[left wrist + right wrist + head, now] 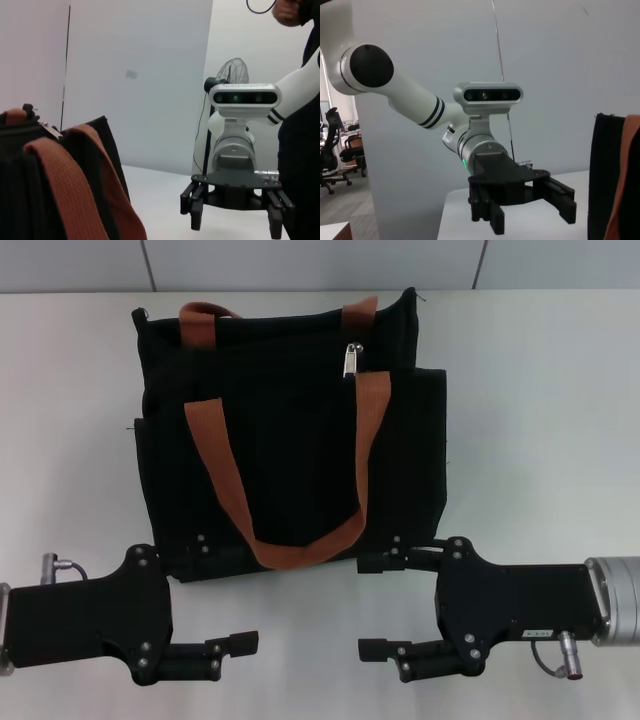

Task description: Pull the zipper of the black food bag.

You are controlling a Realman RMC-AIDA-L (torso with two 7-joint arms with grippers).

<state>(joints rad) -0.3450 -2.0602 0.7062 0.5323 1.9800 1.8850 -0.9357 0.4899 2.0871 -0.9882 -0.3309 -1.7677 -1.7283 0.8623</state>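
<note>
Tools hover above the white tabletop, facing each other at the near edge of the bag. Left tool has its fingers spread wide and empty, one finger by the bag's near left corner, the other out on bare tabletop. Right tool mirrors it, fingers apart, gripping nothing, its far finger by the bag's near right corner. Bag lies between and beyond them, orange-brown straps draped over its face. Zipper, a small silver tab, hangs near the bag's far edge, well apart from both tools
</note>
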